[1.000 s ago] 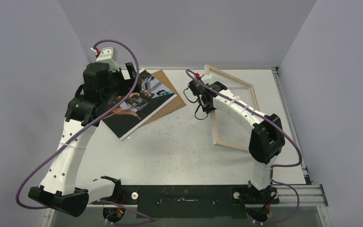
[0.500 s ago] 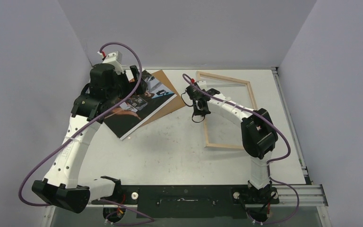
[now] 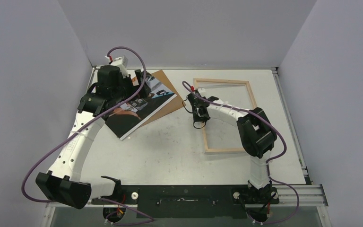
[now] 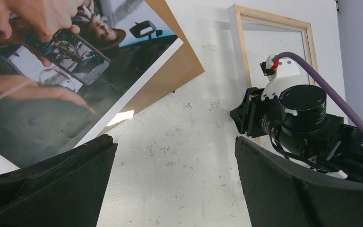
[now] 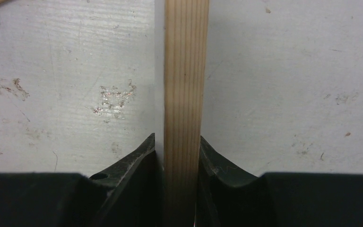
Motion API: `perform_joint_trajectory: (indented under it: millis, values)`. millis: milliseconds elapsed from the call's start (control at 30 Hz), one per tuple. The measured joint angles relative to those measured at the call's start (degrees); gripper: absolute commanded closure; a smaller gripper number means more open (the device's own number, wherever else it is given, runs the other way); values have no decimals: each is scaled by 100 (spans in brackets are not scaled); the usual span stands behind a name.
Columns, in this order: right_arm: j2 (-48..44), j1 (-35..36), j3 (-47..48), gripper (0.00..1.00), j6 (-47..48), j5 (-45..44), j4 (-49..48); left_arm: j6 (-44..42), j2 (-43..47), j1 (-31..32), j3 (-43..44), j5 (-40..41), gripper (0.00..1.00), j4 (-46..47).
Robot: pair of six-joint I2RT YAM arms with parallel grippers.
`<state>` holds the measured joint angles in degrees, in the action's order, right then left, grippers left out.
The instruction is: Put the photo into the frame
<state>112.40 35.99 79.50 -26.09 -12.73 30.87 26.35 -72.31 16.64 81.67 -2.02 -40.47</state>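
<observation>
my right gripper (image 5: 177, 142) pinches frame (image 5: 185, 71) rail, so I can square it flat | my left gripper (image 4: 174, 142) wide over photo (image 4: 52, 94), ready to grab it

We record: the photo (image 3: 146, 101) atop a hardboard sheet (image 3: 166, 81), far left on the surface (image 3: 170, 142); the frame (image 3: 222, 81) flat to their right, apart.

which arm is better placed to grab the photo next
Left. The left hand is open and hangs right above the photo, while the right hand is shut on the left rail of the frame, apart from the photo.
</observation>
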Motion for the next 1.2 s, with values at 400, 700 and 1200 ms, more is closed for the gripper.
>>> perform_joint_trajectory:
  millis: [400,700,1200]
  values:
    - [160,-219,-146,75,-83,557,-286,-7,-101,-120,-144,-79,3,-2]
    - [212,-214,-15,68,-223,551,-87,-70,-186,-144,-146,-127,3,-33]
    - [374,-63,343,90,-426,352,463,-90,-116,-144,-466,-127,3,-105]
